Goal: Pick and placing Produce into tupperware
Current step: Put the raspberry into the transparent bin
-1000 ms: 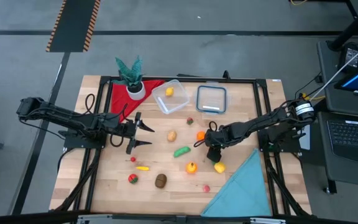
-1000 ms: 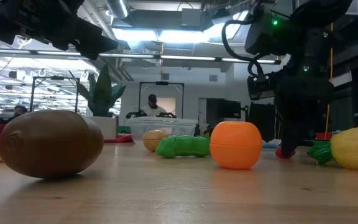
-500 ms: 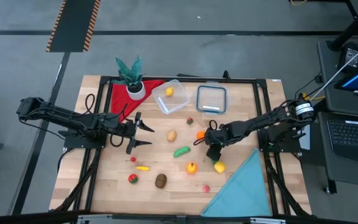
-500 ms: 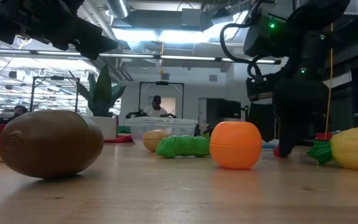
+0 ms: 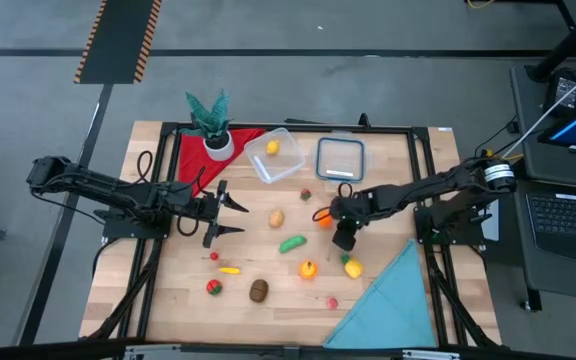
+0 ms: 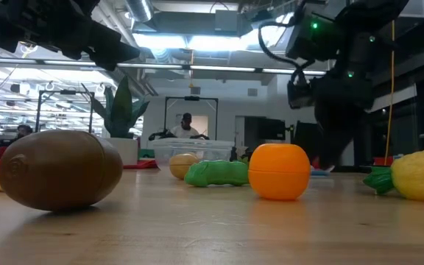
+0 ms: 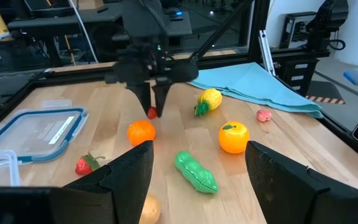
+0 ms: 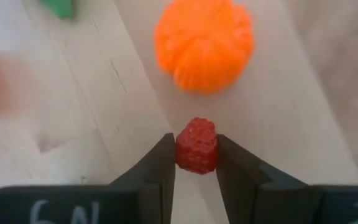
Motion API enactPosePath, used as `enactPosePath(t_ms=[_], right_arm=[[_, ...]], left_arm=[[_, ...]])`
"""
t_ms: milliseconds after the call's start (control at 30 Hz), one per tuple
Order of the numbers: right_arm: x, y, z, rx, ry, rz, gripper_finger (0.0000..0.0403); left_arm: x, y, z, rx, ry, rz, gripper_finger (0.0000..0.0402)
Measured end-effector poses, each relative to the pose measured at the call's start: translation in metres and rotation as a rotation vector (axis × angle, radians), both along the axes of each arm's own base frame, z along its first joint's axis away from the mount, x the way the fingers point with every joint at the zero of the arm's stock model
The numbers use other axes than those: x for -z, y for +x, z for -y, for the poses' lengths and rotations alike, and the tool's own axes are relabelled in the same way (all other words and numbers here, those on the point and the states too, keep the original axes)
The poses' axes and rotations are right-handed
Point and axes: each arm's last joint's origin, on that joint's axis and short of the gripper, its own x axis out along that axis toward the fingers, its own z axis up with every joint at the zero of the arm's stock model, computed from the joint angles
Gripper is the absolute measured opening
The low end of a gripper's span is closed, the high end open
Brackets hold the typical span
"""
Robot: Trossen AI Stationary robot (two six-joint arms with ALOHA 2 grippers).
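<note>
red raspberry in right gripper

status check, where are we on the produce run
Right gripper jaws shut on small red berry, lifted above the table. Left gripper open, waiting at table's left. Tupperware holds one yellow piece. Path looks clear.

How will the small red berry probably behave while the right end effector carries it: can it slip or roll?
The red berry looks bumpy, so the fingers of the right end effector probably hold it well. It is tiny and roundish, so if released it may roll. It seems stiff: no squashing shows.
</note>
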Motion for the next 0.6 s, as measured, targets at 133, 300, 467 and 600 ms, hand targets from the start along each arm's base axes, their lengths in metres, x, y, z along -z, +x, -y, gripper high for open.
enactPosePath(t_ms=[133, 300, 467, 600], right_arm=[[-0.019, -0.004, 0.009, -0.023, -0.020, 0.078, 0.0095], [-0.049, -0.015, 0.019, -0.069, -0.073, 0.201, 0.0096], [-0.069, -0.031, 0.027, -0.064, -0.202, 0.329, 0.0095], [-0.061, -0.044, 0.029, -0.048, -0.247, 0.498, 0.0095]], left_arm=[[0.000, 0.000, 0.000, 0.000, 0.000, 0.004, 0.0247], [-0.001, 0.000, 0.000, -0.010, 0.002, 0.006, 0.0247], [-0.002, 0.000, -0.002, -0.063, 0.011, 0.017, 0.0247], [-0.004, 0.001, -0.003, -0.101, 0.014, 0.046, 0.0247]])
